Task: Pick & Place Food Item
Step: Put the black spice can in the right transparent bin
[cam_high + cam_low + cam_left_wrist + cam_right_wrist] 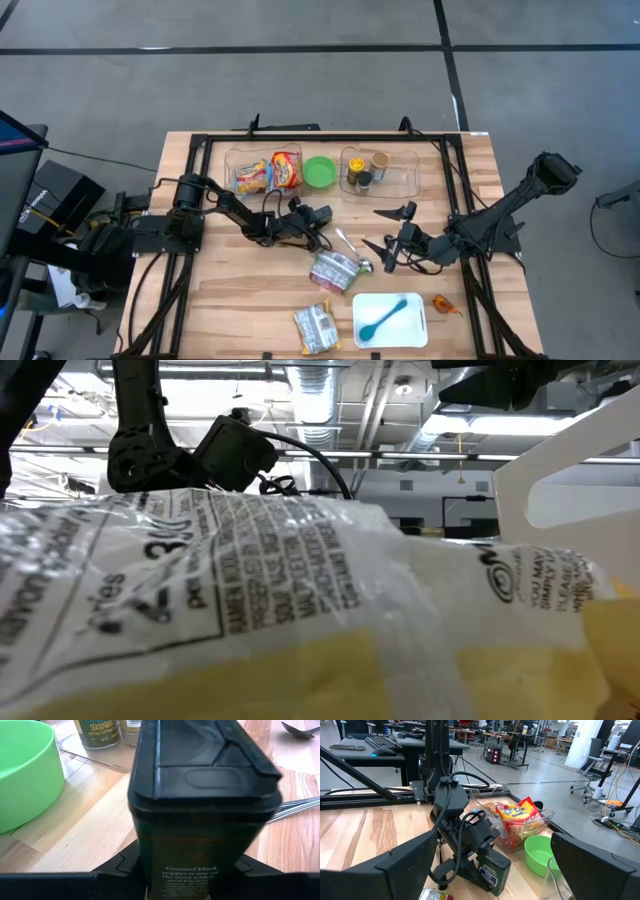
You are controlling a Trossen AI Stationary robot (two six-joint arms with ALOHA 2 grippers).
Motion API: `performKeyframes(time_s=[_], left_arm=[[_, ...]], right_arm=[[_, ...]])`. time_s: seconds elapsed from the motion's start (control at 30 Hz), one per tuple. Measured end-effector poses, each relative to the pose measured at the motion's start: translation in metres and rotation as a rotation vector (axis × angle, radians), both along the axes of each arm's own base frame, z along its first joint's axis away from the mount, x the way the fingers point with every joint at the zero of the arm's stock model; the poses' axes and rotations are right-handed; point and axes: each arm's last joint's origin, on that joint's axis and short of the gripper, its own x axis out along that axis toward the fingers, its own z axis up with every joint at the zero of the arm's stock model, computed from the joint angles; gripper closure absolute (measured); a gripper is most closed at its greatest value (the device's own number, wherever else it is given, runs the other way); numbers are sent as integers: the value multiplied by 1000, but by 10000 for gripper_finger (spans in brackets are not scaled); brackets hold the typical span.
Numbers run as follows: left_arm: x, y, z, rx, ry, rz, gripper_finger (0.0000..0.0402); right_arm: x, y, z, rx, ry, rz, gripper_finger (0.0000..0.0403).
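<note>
My left gripper (322,222) clamps a dark ground black pepper tin (492,871) standing upright, long axis vertical, black flip lid up, on the wooden table (240,290) near the green bowl (320,171), while my right gripper (388,240) waits wide open beside it.

This is a robotics lab or open workshop hall. A wooden counter (250,290) fitted with a black metal frame (330,135) stands on a grey concrete floor (300,70) marked with dark lines. Beyond it, the right wrist view shows rows of desks (375,742) with a keyboard (382,741), rolling office chairs (595,782), cables and equipment carts. The low view shows exposed silver ceiling ducts (330,400) and strip lights.
</note>
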Motion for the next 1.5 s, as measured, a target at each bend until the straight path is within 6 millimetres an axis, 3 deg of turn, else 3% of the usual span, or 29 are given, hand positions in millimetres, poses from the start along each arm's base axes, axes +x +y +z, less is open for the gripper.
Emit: performKeyframes(time_s=[0.8, 1.1, 1.33, 1.5], left_arm=[[1, 5, 7, -16, -5, -29, 260], [-7, 1, 71, -90, -61, -176, 262], [-35, -3, 130, -87, -50, -387, 262], [-56, -6, 156, -58, -42, -437, 260]], right_arm=[[0, 0, -2, -9, 15, 1, 17], [0, 0, -2, -10, 16, 1, 17], [0, 0, -2, -11, 18, 1, 17], [0, 0, -2, -11, 18, 1, 17]])
